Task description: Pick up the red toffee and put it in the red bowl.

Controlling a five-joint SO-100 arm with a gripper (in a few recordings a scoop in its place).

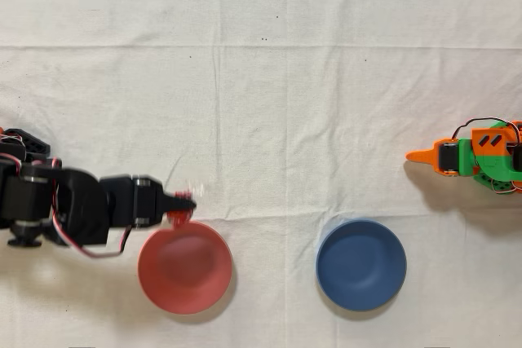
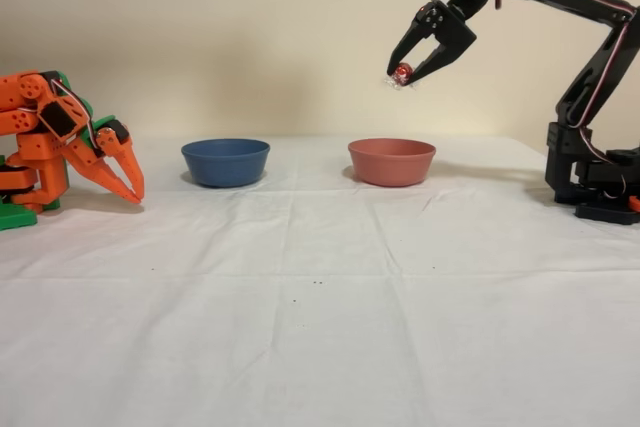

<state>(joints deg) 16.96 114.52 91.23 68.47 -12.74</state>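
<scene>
The black arm's gripper hangs high above the table, shut on the red toffee, whose shiny foil shows between the fingertips. In the fixed view the toffee is well above the red bowl, roughly over its middle. In the overhead view the gripper points right at the upper left rim of the red bowl, and the red toffee shows as a blurred red spot at its tip.
A blue bowl stands beside the red one on the white cloth. The idle orange arm rests at the opposite side of the table from the black arm's base.
</scene>
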